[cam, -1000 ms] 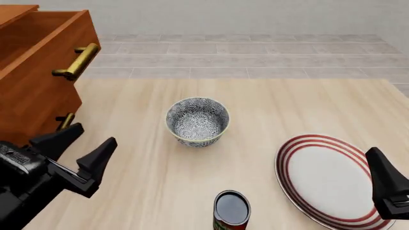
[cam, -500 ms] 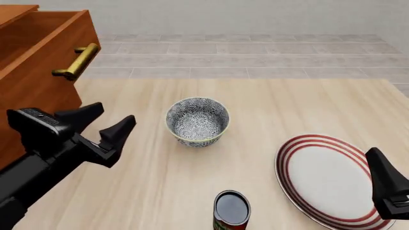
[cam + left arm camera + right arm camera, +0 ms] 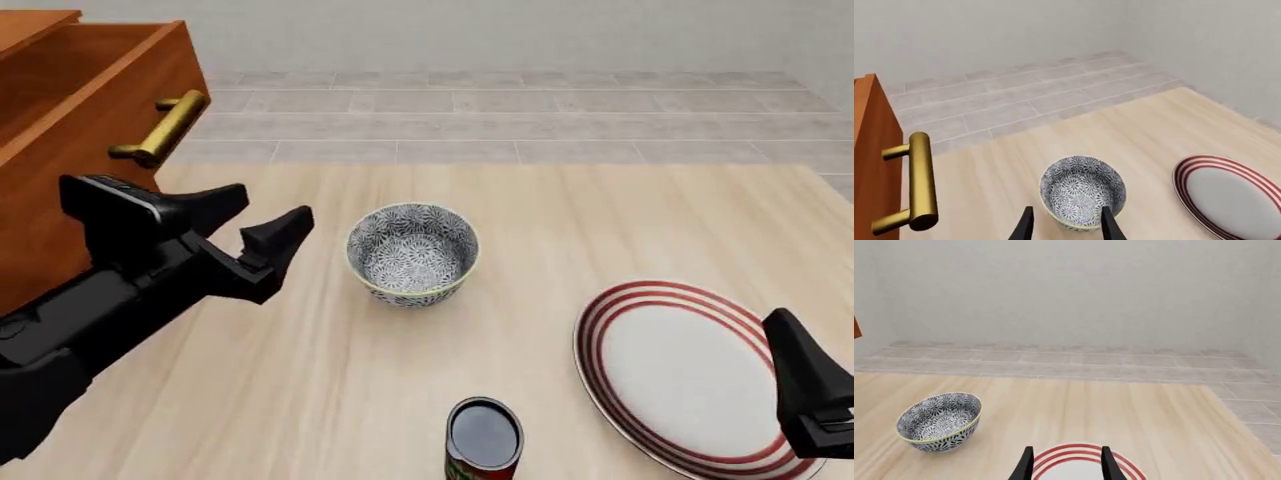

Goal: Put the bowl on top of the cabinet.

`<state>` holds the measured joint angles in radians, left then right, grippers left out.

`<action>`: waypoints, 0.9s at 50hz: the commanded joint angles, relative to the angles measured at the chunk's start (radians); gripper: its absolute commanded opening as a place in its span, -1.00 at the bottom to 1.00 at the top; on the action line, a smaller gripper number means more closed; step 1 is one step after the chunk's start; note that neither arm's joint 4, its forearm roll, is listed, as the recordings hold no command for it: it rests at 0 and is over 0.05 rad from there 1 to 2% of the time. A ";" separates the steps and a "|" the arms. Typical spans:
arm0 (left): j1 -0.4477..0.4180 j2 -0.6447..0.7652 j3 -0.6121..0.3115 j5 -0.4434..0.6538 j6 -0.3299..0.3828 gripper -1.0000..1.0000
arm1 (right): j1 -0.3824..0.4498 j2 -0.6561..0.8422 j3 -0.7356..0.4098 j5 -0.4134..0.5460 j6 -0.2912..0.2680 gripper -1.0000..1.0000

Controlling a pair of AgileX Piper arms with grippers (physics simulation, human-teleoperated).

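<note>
Front view | bowl (image 3: 412,253) upright on table (image 3: 561,230), nothing inside | left gripper (image 3: 254,228) spread, beside bowl

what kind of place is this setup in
Probably a simulated test room, not a real home: a pale wooden table holding a bowl, plate and wooden cabinet, with grey tiled floor and bare walls beyond.

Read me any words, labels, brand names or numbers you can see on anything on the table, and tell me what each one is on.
No readable text in any view.
Can: a red and green label band shows at the bottom edge, cut off, no lettering legible.
Bowl: floral pattern only.
Plate: red rings only.
Cabinet: plain wood, brass handles, no markings.
</note>
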<state>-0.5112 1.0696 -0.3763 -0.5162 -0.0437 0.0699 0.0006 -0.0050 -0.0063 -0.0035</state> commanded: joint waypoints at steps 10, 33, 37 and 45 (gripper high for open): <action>0.027 0.093 -0.085 0.056 -0.083 1.00 | -0.007 0.001 -0.001 0.002 0.005 1.00; 0.023 0.183 -0.175 0.096 -0.200 1.00 | -0.015 0.002 0.001 0.004 0.005 1.00; 0.024 0.200 -0.183 0.097 -0.214 1.00 | -0.014 0.002 0.001 0.004 0.000 1.00; 0.041 0.254 -0.206 0.108 -0.230 1.00 | -0.012 0.002 0.002 0.005 -0.001 1.00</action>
<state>-0.4772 1.2754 -0.5577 -0.4174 -0.2480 0.0567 0.0026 -0.0037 -0.0019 -0.0017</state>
